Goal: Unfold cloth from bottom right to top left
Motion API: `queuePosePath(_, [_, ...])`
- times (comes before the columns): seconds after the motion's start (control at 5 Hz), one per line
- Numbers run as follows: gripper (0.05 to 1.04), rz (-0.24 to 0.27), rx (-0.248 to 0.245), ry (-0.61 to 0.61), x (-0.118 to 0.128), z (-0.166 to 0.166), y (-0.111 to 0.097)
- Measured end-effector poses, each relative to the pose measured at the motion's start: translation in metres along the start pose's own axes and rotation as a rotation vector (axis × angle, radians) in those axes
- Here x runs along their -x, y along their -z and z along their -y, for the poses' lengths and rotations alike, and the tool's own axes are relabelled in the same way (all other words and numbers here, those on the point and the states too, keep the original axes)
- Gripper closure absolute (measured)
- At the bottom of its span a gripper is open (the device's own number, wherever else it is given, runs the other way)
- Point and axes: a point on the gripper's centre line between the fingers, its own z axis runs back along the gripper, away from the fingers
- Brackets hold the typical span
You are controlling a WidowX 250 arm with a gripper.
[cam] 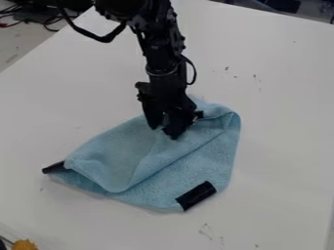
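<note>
The gripper (168,119) hangs down over the upper part of the light blue cloth (202,166), hiding some of the fabric behind it. Whether it has hold of the cloth cannot be made out. The cloth lies partly folded, with a loose layer from the left and top lying over the lower part and a diagonal edge running across the middle. One black patch (196,196) marks the cloth's lower right corner, and another black patch (54,167) pokes out at its left corner.
The cloth rests on a white table (281,127) with small dark marks on it. An orange-yellow object (25,244) shows at the bottom left. Cables (46,22) lie beyond the table's left edge at the upper left.
</note>
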Motion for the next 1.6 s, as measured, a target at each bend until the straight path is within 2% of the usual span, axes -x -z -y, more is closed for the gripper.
queuePosePath(0.2, [0.698,-0.007,0.004,0.004,0.000,0.000,0.001])
queuePosePath(0.4, [0.736,-0.007,0.003,-0.003,0.000,0.000,0.001])
queuePosePath(0.6, [0.924,-0.014,-0.008,-0.002,-0.002,-0.002,-0.001])
queuePosePath(0.8, [1.018,-0.027,-0.029,0.023,-0.009,0.005,-0.007])
queuePosePath(1.0, [1.029,-0.052,-0.053,0.024,-0.009,0.011,-0.013])
queuePosePath(1.4, [1.029,-0.017,-0.095,0.052,-0.029,0.007,-0.042])
queuePosePath(1.6, [1.029,0.033,-0.157,0.094,-0.044,-0.032,-0.064])
